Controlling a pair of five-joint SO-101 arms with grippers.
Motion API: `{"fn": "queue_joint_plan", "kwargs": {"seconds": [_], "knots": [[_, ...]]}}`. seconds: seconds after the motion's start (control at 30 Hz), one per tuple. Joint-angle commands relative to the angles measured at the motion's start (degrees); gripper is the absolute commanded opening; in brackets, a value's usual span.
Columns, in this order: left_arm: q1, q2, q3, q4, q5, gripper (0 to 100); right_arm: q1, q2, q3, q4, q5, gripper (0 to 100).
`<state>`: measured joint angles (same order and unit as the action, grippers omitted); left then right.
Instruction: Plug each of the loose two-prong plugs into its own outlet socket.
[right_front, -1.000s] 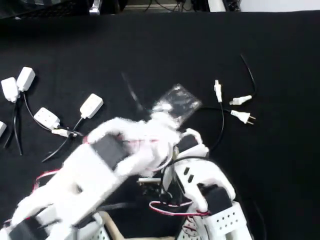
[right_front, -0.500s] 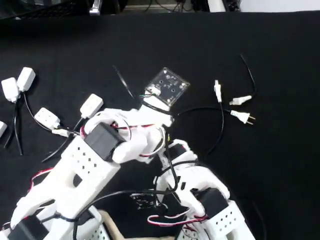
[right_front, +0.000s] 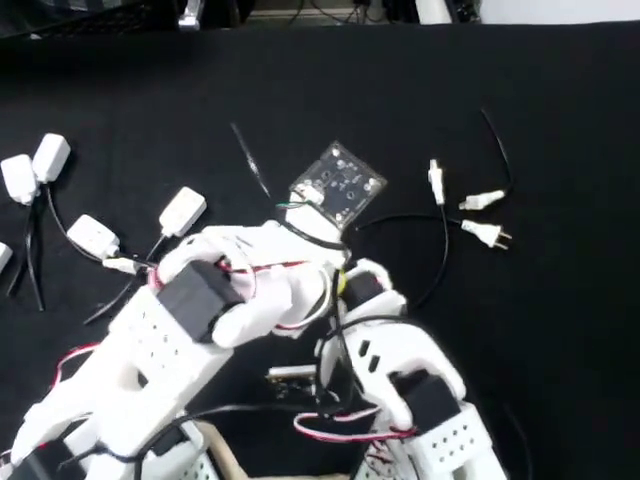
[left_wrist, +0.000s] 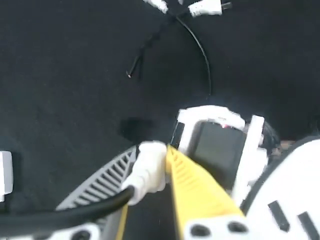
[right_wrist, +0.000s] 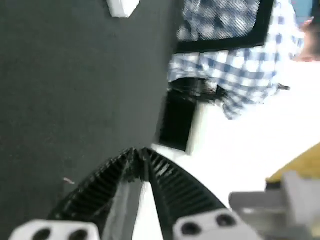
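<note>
My left gripper (left_wrist: 159, 161) is shut on a white two-prong plug (left_wrist: 149, 169) whose black cable trails back past the grey finger. In the high view the left arm's wrist board (right_front: 338, 183) lies mid-table, just beyond that gripper. Three loose plugs (right_front: 482, 200) with black cables lie at the right, and two of them (left_wrist: 205, 7) also appear in the left wrist view. Several white outlet sockets (right_front: 183, 211) lie at the left. My right gripper (right_wrist: 140, 153) is shut with nothing in it, close beside the left arm's white body.
The right arm (right_front: 405, 365) sits folded at the front centre, tight against the left arm (right_front: 190, 310). A thin dark cable end (right_front: 248, 155) lies to the left of the wrist board. The black table stretches open toward the back and far right.
The left arm, blurred a second ago, has barely moved its wrist and settled. The right arm has shifted slightly beside it.
</note>
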<state>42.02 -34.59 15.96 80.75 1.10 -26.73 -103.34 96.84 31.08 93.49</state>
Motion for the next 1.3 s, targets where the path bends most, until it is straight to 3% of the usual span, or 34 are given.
{"fn": "queue_joint_plan", "kwargs": {"seconds": [0.0, 0.33, 0.43, 0.57, 0.67, 0.93, 1.1, 1.27], "knots": [[1.5, 0.4, 0.9, 2.1, -0.4, 3, 4.0, -5.9, -0.3, -5.7, 0.4, 1.2], [1.5, 0.0, 2.6, 1.8, -3.3, 3, 9.0, -5.3, -0.3, -6.9, 0.1, 1.2], [0.9, -0.1, 2.5, 0.9, -3.4, 3, 11.7, -5.4, -0.3, -2.1, 0.1, 1.2], [-5.1, -0.2, 2.5, -4.3, -3.1, 3, 17.3, -5.3, -0.3, 8.4, -1.3, 1.2], [-12.7, -0.1, 2.5, -10.4, -0.9, 3, 19.4, -5.3, -0.3, 12.0, -7.6, 1.2], [-35.1, 0.6, 3.4, -21.2, 19.8, 3, 19.3, -5.3, -0.3, 21.7, -30.8, 1.2], [-40.2, 5.3, 2.6, -22.0, 23.2, 3, 14.2, -5.3, -0.3, 27.9, -46.2, 1.2], [-43.2, 19.8, -5.7, -19.3, 23.3, 3, 8.4, -5.4, -0.3, 32.3, -60.6, 1.2]]}}
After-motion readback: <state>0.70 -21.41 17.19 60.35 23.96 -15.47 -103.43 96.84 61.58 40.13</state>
